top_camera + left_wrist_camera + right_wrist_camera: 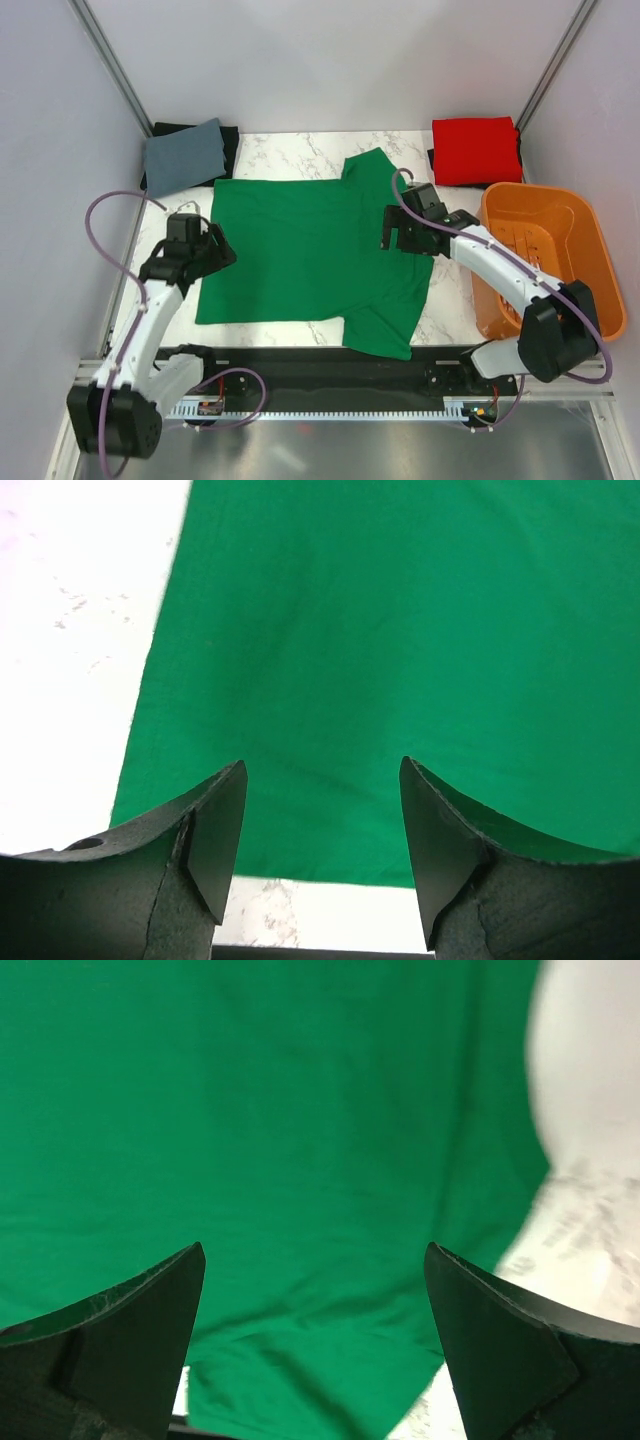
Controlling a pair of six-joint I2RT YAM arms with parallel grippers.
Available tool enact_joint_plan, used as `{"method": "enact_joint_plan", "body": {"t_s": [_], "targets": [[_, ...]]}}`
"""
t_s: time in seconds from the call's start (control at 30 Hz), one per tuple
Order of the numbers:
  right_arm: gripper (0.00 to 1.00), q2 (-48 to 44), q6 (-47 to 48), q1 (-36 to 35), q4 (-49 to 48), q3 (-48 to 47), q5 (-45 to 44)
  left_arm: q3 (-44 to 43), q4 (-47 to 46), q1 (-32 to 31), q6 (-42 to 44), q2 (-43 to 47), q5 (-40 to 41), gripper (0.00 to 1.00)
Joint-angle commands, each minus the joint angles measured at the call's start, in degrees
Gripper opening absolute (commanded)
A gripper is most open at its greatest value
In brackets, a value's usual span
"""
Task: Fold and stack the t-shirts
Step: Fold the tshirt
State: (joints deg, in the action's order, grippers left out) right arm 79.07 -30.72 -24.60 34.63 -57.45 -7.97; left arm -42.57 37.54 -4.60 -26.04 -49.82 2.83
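Note:
The green t-shirt (305, 250) lies spread flat on the marble table, its hem to the left and its sleeves to the right. The red t-shirt (476, 150) sits folded at the back right corner. My left gripper (222, 252) is open and empty just above the shirt's left hem edge; the left wrist view shows the green cloth (400, 660) between and beyond the open fingers (215, 830). My right gripper (398, 238) is open and empty over the shirt's right side near the collar; the right wrist view shows green cloth (270, 1150) under it.
An orange slatted basket (590, 260) stands at the right edge, under the right arm. A folded grey-blue cloth (185, 155) lies on a black one (228, 140) at the back left. White walls close in the sides and back. A black rail (320, 365) runs along the front.

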Motion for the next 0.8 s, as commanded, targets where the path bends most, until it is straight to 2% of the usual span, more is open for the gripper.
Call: {"method": "enact_joint_plan", "body": {"t_s": [0.0, 0.13, 0.43, 0.6, 0.77], "targets": [[0.98, 2.7, 1.0, -0.4, -4.7, -5.2, 9.4, -0.5, -6.1, -0.1, -3.3, -10.5, -2.6, 0.7], [0.98, 13.2, 3.3, -0.4, -6.6, -10.7, 11.7, -4.9, -10.5, -0.1, -4.4, -21.9, -6.0, 0.7], [0.98, 33.7, 3.6, 4.5, -6.6, -22.8, 14.7, -16.9, -12.1, 0.0, -3.5, -45.7, -4.9, 0.67], [0.98, 43.5, 5.1, 7.5, -6.3, -32.0, 15.3, -22.6, -12.2, 0.0, -4.4, -54.0, -4.3, 0.66], [0.98, 53.5, 6.5, 9.5, -4.0, -43.2, 15.0, -32.0, -12.1, 0.6, -4.5, -61.3, -3.7, 0.66]]}}
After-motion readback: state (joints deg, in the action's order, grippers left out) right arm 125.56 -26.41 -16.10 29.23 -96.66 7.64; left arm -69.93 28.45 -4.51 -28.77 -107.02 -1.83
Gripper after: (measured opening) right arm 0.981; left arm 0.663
